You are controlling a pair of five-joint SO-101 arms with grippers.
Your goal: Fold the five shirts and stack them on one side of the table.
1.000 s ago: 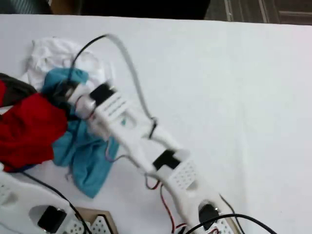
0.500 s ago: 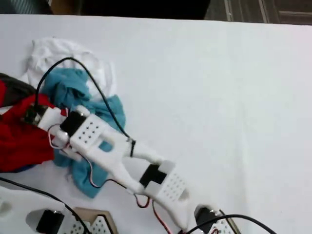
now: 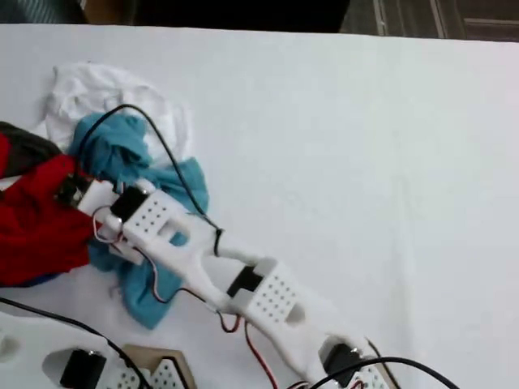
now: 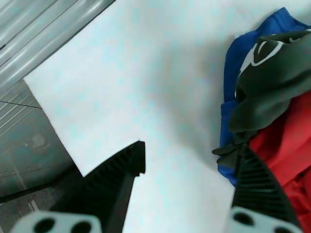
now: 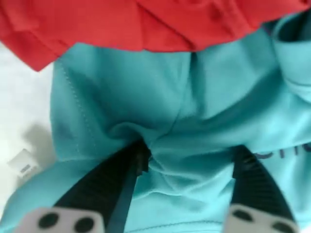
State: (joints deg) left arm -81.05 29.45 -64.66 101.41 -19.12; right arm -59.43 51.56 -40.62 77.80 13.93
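The right gripper [image 5: 192,158], fingers spread, is hanging low over the teal shirt [image 5: 146,97], beside the red shirt [image 5: 146,24], in a crumpled pile at one end of the table [image 3: 365,162]. The left gripper [image 4: 190,155], fingers also spread, is hovering beside the dark shirt [image 4: 272,73] and blue shirt [image 4: 229,87]. A white shirt [image 3: 89,89] is lying at the pile's far edge.

Crumpled shirts are lying heaped at the left: the white shirt [image 3: 93,93] is sitting farthest, the teal shirt [image 3: 113,158] is sprawling nearer, the red shirt [image 3: 36,223] is overlapping its left side, and the dark shirt [image 3: 24,146] and blue shirt [image 4: 231,97] are lying against the red one.
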